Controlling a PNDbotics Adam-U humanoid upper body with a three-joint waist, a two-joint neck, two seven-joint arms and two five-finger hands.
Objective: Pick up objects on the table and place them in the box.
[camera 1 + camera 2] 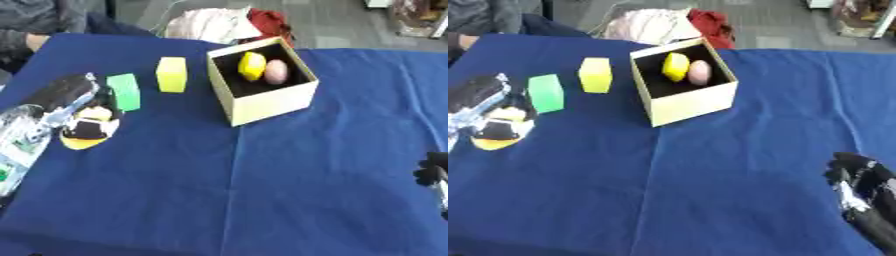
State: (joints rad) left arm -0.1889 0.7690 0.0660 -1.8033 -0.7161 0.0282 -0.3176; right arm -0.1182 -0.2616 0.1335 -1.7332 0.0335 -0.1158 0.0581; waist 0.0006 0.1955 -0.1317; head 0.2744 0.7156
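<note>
Left eye view | left hand (87,125) curled round yellow object (83,142); right hand (864,187) fingers unclear; square cardboard box (271,102)

Evenly and fairly brightly lit, soft and diffuse, no single source apparent. Only faint shadow on the blue surface (289,175), just beside the box (262,82) and the blocks. Deep shade inside the box, walls near black. Pale glare on the shiny left arm (35,125) at the left edge. Soft focus throughout, edges smeared, blocky noise across the cloth. Right hand (864,192) at the lower right blurred to a dark shape, details lost. Floor beyond washed out and hazy.
</note>
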